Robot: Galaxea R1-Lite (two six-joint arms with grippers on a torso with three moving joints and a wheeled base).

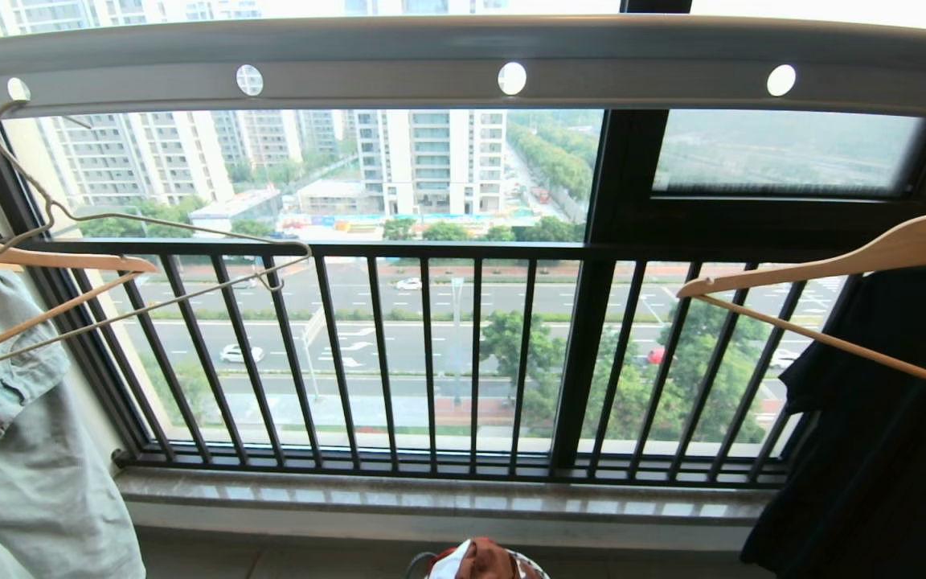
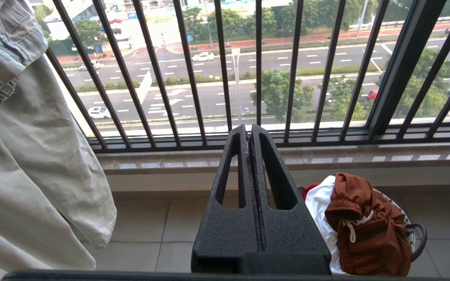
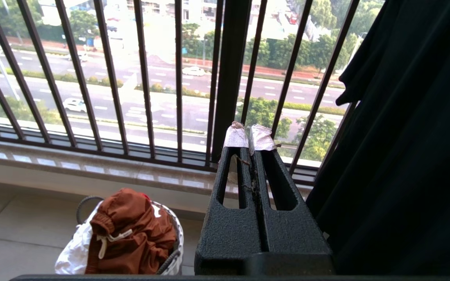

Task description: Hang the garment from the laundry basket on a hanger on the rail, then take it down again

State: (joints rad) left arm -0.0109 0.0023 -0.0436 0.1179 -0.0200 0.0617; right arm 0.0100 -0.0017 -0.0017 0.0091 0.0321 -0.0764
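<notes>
Grey rail [image 1: 463, 60]: a long metal bar with round holes, running across the top of the window, high above both grippers.
Window railing [image 1: 431, 362]: black bars in front of the glass, out past both grippers' tips. A road, cars, trees and tall buildings show far below.
Sill [image 1: 447, 503]: shiny pale stone under the bars.
Floor [image 2: 147, 230]: light tiles, down below both grippers.
Pale denim garment [image 1: 21, 450]: hangs on a light-wood hanger [image 1: 45, 259] at the far left, on the outer side of the left gripper.
Wire hanger [image 1: 149, 265]: thin and cream-white. Its hook is in the leftmost hole of the rail and it is bare.
Left gripper [image 2: 250, 134]: black fingers pressed together, holding nothing, pointing at the railing.
Laundry basket [image 3: 176, 238]: small, white and round, on the floor below and between the two grippers, just in front of the sill.
Shorts [image 3: 131, 232]: rust-brown with a white drawstring, piled on top of a white cloth [image 2: 320, 210] in the basket. No gripper touches them.
Right gripper [image 3: 248, 138]: black fingers pressed together, with pale tape on the tips, holding nothing.
Dark garment [image 1: 881, 434]: hangs on another light-wood hanger [image 1: 849, 265] at the far right, on the outer side of the right gripper.
</notes>
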